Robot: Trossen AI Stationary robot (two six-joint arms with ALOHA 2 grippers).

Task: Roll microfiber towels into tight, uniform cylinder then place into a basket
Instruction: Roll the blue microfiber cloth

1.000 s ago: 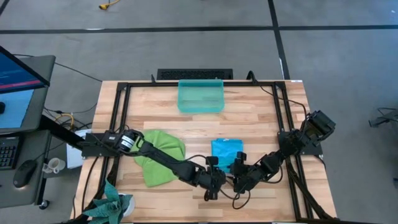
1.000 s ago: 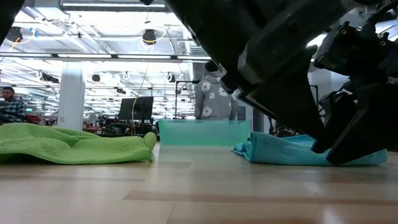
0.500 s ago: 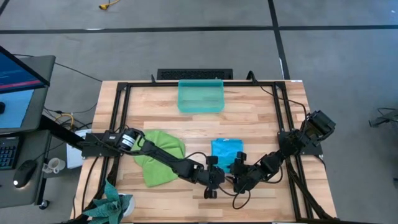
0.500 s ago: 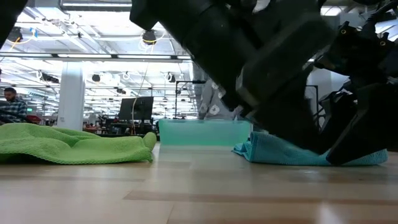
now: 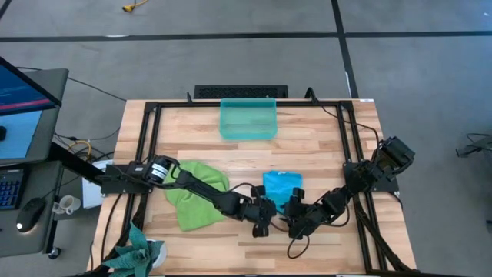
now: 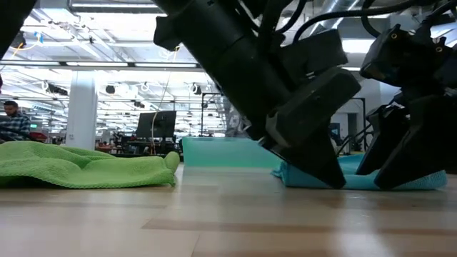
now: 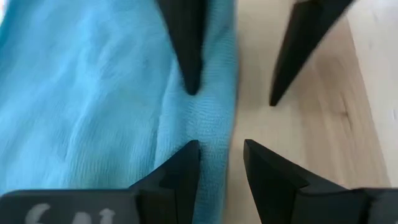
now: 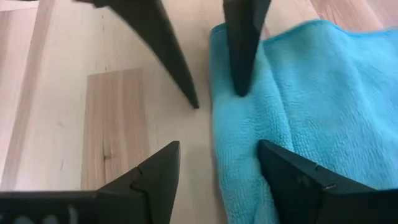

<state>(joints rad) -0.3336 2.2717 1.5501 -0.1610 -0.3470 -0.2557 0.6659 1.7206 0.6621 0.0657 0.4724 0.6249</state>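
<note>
blue towel (image 5: 280, 187): flat on table, about 5 o'clock from table centre, folded to a small rectangle, not rolled yet; near edge sits at both grippers
left gripper (image 5: 261, 218): at blue towel's near-left corner, roughly its 7 o'clock; fingers (image 7: 180, 180) apart, straddling the towel's near edge, one tip over cloth, one over bare wood; nothing clamped
right gripper (image 5: 295, 218): at towel's near edge, about its 5 o'clock; fingers (image 8: 158, 174) wide apart, one over cloth, one over wood; holding nothing
green towel (image 5: 196, 192): crumpled heap at 9 o'clock from blue towel, well apart, under left arm; untouched
basket (image 5: 247, 118): at 12 o'clock end of table, well apart from both towels; looks to hold nothing
step: judged as setting up the first roll on blue towel, both grippers lining up on near edge
next move: likely needs both to pinch that edge evenly, then turn it over toward 12 o'clock, keeping roll tight and straight
progress: early; no roll made, nothing in basket
</note>
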